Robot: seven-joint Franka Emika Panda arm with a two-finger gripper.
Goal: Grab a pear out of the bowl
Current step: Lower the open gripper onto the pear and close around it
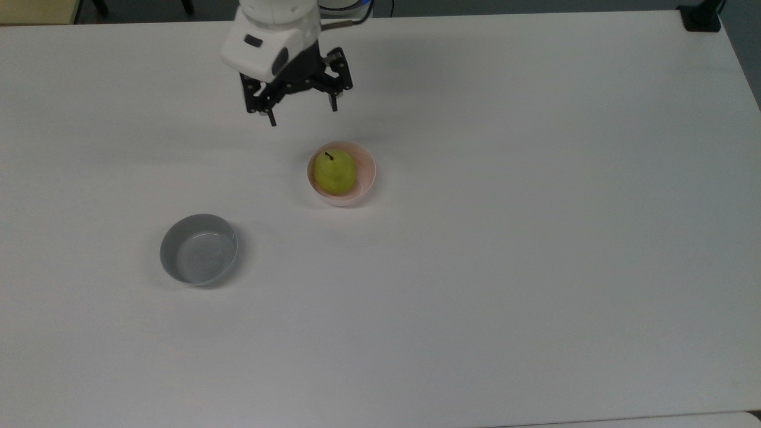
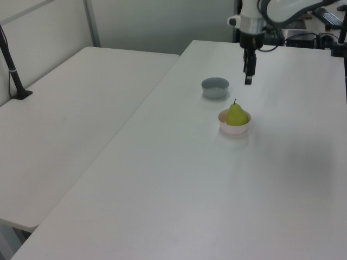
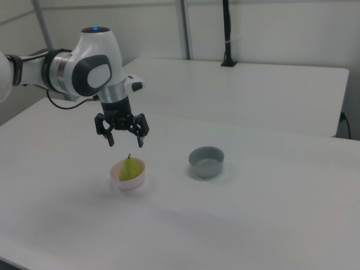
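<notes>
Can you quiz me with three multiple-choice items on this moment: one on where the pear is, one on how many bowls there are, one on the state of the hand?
1. Where is the pear?
A. In the pink bowl
B. In the grey bowl
C. Held in the hand

2. How many bowls stand on the table?
A. One
B. Two
C. Three

3. What state is the hand in?
A. Shut on the pear
B. Open, resting inside the grey bowl
C. Open, in the air, apart from the pear

Answers:
1. A: the pear sits stem up inside the pink bowl.
2. B: the pink bowl and the grey bowl are the bowls on the table.
3. C: the hand hangs above the table with its fingers spread and nothing between them, clear of the pear.
</notes>
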